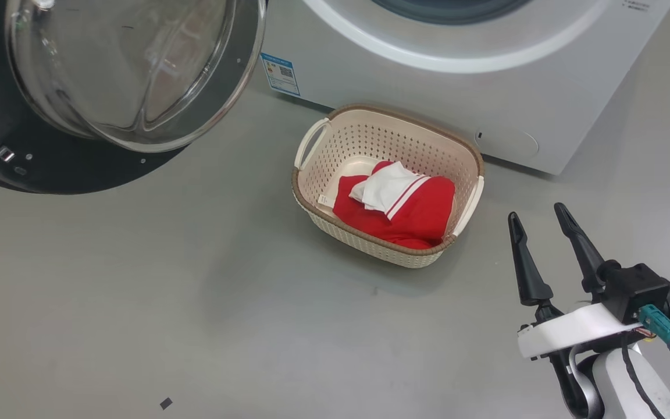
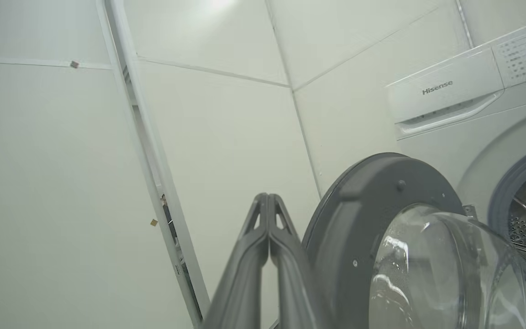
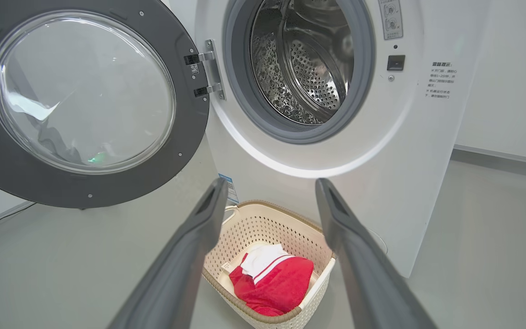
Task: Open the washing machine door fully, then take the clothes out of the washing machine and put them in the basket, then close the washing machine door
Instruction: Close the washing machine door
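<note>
The washing machine door (image 1: pixel 79 93) stands swung wide open at the upper left, glass bowl facing out; it also shows as door (image 3: pixel 80 100) and door (image 2: pixel 409 256). The white washing machine (image 1: pixel 439 75) has its steel drum (image 3: pixel 308 59) bare of clothes as far as I see. The red and white clothes (image 1: pixel 399 201) lie folded in the cream basket (image 1: pixel 312 174) on the floor before the machine. My right gripper (image 1: pixel 538 215) is open, to the right of the basket and holding nothing. My left gripper (image 2: pixel 268 197) is shut on nothing, just left of the door's outer rim, pointing at the wall.
Grey floor spreads around the basket. A small dark scrap (image 1: pixel 166 402) lies on the floor at lower left. White wall panels (image 2: pixel 62 160) stand behind and left of the machine.
</note>
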{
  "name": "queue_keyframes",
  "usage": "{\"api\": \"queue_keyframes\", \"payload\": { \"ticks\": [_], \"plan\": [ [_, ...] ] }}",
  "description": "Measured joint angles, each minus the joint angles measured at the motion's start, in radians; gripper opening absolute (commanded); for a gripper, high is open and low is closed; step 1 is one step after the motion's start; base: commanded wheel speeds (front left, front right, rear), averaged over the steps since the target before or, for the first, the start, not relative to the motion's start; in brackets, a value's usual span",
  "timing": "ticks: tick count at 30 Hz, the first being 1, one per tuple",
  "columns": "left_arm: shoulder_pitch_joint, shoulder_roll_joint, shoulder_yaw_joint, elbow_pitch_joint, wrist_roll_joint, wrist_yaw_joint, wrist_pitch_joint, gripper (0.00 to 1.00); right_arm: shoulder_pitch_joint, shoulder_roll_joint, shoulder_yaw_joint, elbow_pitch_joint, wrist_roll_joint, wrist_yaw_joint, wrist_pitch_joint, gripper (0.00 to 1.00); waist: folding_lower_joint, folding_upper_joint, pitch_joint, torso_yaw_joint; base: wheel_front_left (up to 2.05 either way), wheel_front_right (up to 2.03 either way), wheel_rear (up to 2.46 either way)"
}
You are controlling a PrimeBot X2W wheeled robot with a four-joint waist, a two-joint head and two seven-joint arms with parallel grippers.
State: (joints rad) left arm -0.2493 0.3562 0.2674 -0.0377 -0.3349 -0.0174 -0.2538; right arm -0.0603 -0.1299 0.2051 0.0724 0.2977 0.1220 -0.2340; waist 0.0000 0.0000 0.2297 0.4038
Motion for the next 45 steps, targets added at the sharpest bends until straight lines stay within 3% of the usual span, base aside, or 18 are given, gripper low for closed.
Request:
{"api": "queue_keyframes", "payload": {
  "ticks": [4, 7, 15, 21, 26, 33, 45],
  "plan": [
    [-0.079, 0.075, 0.095, 0.004, -0.059, 0.000, 0.041, 0.00, -0.024, -0.016, 0.005, -0.009, -0.002, 0.000, 0.002, 1.00, 0.0000, 0.0000, 0.031, -0.029, 0.00, 0.00, 0.00],
    [-0.146, 0.096, 0.169, 0.041, -0.157, 0.000, 0.082, 0.00, -0.040, -0.023, 0.012, -0.015, -0.002, 0.000, 0.009, 1.00, 0.0000, 0.0000, 0.051, -0.053, 0.00, 0.00, 0.00],
    [-0.254, 0.150, 0.276, 0.274, -0.315, 0.016, 0.252, 0.00, -0.059, -0.030, 0.039, -0.019, -0.006, 0.000, 0.010, 1.00, 0.0000, 0.0000, 0.101, -0.124, 0.00, 0.00, 0.00],
    [-0.306, 0.145, 0.377, 0.435, -0.438, 0.090, 0.366, 0.00, -0.067, -0.030, 0.041, -0.019, -0.004, 0.000, 0.009, 1.00, 0.0000, 0.0000, 0.119, -0.169, 0.00, 0.00, 0.00],
    [-0.365, 0.138, 0.495, 0.526, -0.533, 0.119, 0.406, 0.00, -0.077, -0.029, 0.040, -0.018, 0.001, 0.000, 0.009, 1.00, 0.0000, 0.0000, 0.128, -0.206, 0.00, 0.00, 0.00],
    [-0.491, 0.089, 0.578, 0.613, -0.689, 0.127, 0.481, 0.00, -0.077, -0.030, 0.028, -0.016, 0.005, 0.000, 0.007, 1.00, 0.0000, 0.0000, 0.138, -0.244, 0.00, 0.00, 0.00],
    [-0.554, 0.087, 0.607, 0.722, -0.748, 0.136, 0.586, 0.00, -0.078, -0.030, 0.027, -0.016, 0.008, 0.000, 0.000, 1.00, 0.0000, 0.0000, 0.136, -0.261, 0.00, 0.00, 0.00]
  ]
}}
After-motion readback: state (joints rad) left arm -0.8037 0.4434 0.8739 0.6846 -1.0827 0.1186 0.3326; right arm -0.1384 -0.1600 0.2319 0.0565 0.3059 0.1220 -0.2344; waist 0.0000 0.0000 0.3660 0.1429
